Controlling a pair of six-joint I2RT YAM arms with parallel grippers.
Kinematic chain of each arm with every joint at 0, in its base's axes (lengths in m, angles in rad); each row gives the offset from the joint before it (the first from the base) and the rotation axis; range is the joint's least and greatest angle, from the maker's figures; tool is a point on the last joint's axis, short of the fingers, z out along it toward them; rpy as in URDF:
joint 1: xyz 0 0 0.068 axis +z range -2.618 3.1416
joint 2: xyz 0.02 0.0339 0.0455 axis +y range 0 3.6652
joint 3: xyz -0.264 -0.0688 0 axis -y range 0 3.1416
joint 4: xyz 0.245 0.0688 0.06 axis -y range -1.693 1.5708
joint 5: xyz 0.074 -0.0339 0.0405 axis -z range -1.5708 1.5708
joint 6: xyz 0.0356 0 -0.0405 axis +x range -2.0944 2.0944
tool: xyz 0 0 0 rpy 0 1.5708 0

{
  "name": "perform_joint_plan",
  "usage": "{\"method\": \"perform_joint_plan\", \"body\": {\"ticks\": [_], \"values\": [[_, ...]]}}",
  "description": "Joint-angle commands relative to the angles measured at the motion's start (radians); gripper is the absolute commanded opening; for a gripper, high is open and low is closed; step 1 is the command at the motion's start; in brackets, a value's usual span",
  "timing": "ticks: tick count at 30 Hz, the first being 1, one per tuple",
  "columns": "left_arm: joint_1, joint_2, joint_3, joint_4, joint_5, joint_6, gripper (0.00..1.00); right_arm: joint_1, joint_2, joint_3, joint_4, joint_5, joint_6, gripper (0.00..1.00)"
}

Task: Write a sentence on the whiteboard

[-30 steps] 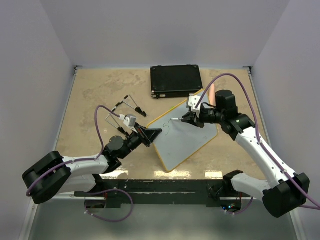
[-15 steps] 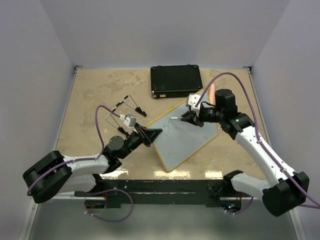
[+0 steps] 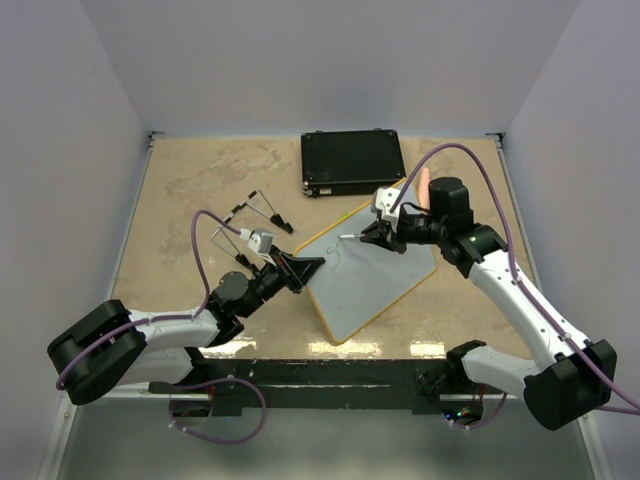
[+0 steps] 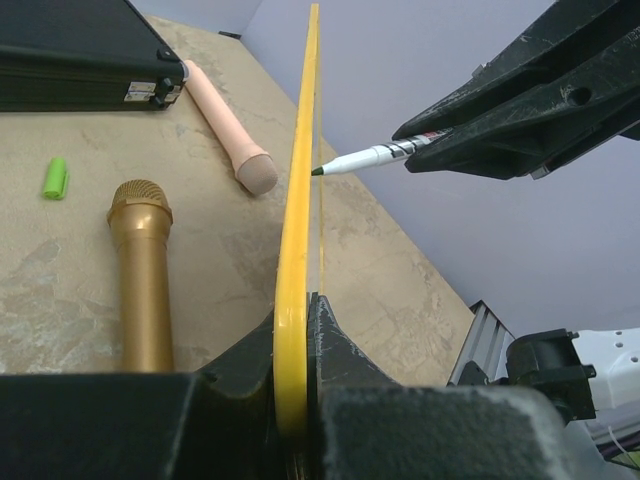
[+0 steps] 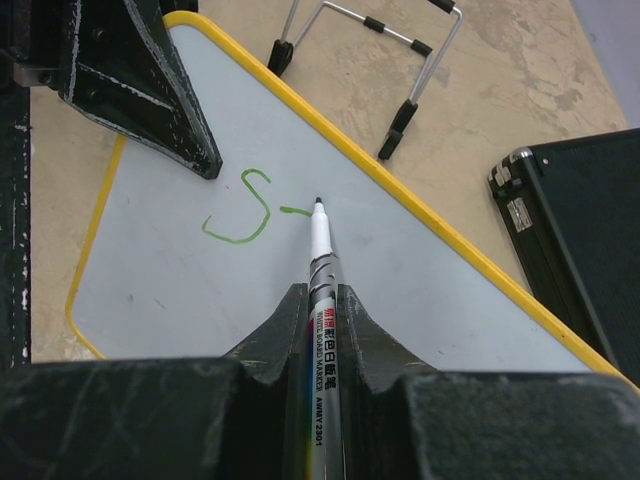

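The flat, yellow-rimmed whiteboard (image 3: 375, 285) is held up mid-frame above the tan bench (image 3: 200, 190). The left tool (image 3: 310, 266) is clenched on its left edge. The right tool (image 3: 366, 238) grasps a white marker pen (image 5: 320, 262), its tip at the green handwritten lettering (image 5: 245, 208).

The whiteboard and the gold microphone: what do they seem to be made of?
The whiteboard: a smooth, slightly glossy white panel, probably coated board or plastic, since the green lettering sits cleanly on it; its yellow rim looks like moulded plastic. The gold microphone: metal or metallic-painted plastic, judging by its satin sheen; the head looks like fine mesh.
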Motion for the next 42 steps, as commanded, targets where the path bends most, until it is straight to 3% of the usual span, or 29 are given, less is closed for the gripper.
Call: {"method": "perform_joint_plan", "body": {"ticks": [1, 10, 24, 34, 42], "values": [[-0.004, 0.008, -0.009, -0.041, 0.051, 0.081, 0.00, -0.003, 0.018, 0.036, -0.021, 0.004, -0.034, 0.00], [-0.004, -0.003, -0.012, -0.047, 0.048, 0.084, 0.00, -0.003, 0.008, 0.010, -0.118, 0.016, -0.104, 0.00], [-0.001, -0.006, -0.015, -0.044, 0.048, 0.082, 0.00, -0.005, -0.007, -0.025, -0.132, 0.053, -0.120, 0.00], [-0.002, -0.012, -0.024, -0.042, 0.048, 0.082, 0.00, -0.021, -0.012, 0.028, -0.101, 0.093, -0.075, 0.00], [-0.001, -0.004, -0.024, -0.042, 0.046, 0.084, 0.00, -0.031, -0.028, 0.094, -0.110, 0.012, -0.052, 0.00]]}}
